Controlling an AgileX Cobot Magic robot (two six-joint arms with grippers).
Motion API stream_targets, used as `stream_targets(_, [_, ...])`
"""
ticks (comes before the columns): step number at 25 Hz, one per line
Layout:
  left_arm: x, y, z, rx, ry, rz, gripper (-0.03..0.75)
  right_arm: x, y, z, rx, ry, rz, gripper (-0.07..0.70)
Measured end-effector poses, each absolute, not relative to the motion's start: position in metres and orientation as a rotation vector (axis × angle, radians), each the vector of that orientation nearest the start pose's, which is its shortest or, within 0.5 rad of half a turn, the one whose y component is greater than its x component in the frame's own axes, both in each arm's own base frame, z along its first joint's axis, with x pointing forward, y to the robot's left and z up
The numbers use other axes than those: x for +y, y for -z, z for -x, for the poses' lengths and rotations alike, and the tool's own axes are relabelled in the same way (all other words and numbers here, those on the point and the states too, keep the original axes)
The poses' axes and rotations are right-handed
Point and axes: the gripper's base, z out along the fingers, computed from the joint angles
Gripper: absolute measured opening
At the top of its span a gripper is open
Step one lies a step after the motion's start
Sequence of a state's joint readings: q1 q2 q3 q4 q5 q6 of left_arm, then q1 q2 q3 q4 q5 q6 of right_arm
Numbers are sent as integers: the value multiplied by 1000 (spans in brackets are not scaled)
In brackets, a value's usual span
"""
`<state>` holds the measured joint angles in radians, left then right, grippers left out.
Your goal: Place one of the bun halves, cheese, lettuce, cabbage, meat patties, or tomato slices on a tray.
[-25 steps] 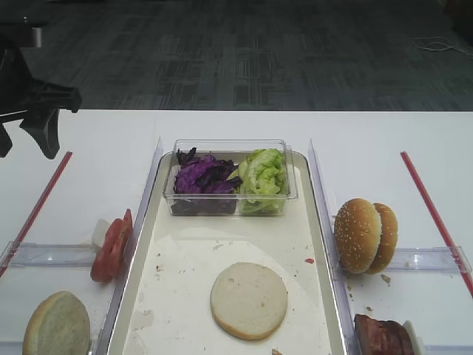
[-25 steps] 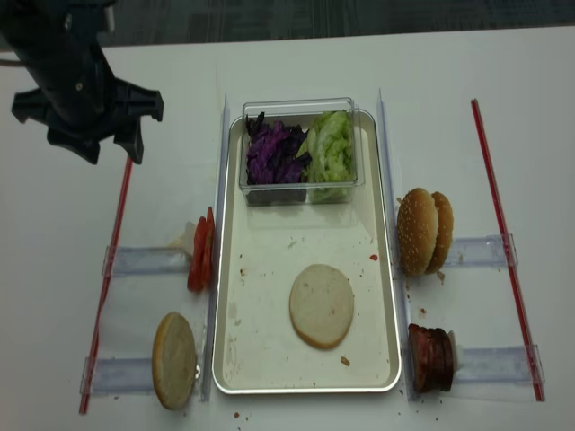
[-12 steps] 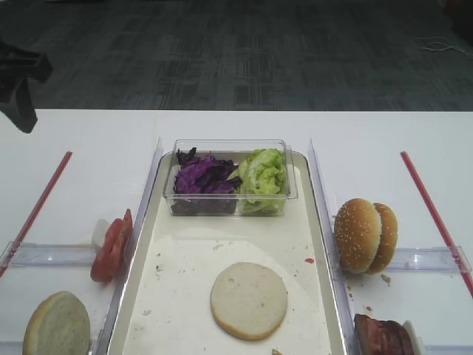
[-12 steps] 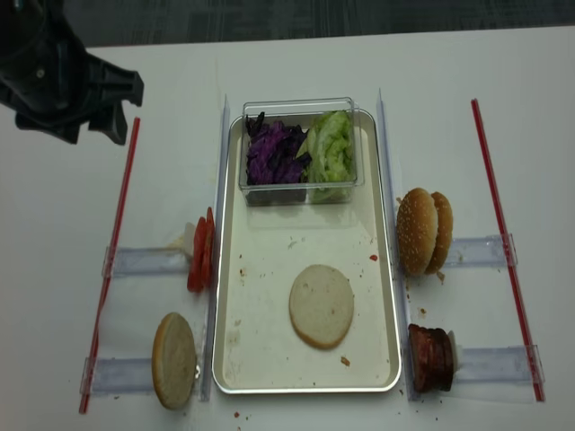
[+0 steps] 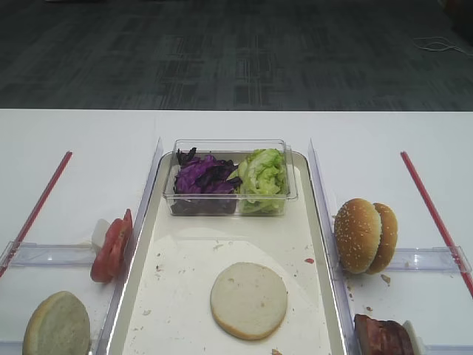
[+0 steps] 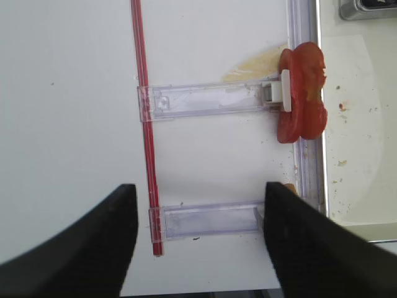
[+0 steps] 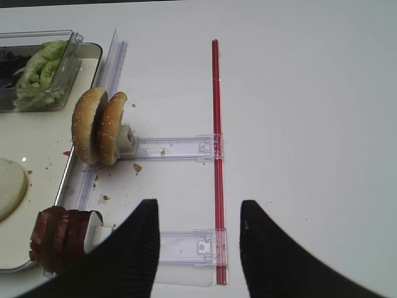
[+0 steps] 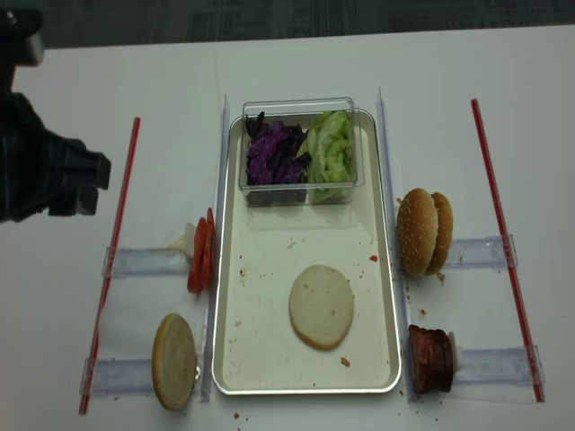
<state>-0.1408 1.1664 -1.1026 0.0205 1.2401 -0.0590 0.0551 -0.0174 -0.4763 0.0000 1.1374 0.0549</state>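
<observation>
One bun half [image 8: 322,306] lay flat, cut face up, in the near part of the tray [image 8: 260,359]; tray's long axis ran near to far. The other bun half [image 8: 174,360] stood on edge in a clear rack [image 8: 121,374] left of the tray, cut off at the frame bottom in the other high view. Tomato slices [image 8: 200,250] stood on edge just beside the tray's left rim. Cabbage [image 8: 274,151] and lettuce [image 8: 331,148] sat side by side in a clear tub [image 8: 298,106] at the tray's far end. Meat patties [image 8: 432,358] stood on edge right of the tray, sesame buns [image 8: 424,231] beyond them. No writing readable anywhere. My left jaws [image 6: 198,239] hung parted and empty above the worktop [image 8: 539,108], tips in full view. My right jaws [image 7: 197,248] were likewise spread, empty, over a red strip [image 7: 216,155].
</observation>
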Motion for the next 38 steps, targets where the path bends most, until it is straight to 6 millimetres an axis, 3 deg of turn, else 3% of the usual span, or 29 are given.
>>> stream_targets(18, [-9,-395,-80,2370,77,-78,415,0,-265,8,2128,-65,0,324])
stream_targets(24, [-5,-380,-48,2317,83,-75,412,0,-265,8,2128,-65,0,324])
stream_targets(38, [0,-337,-4,2249,97,-99,412,0,-265,8,2128,-65,0,324])
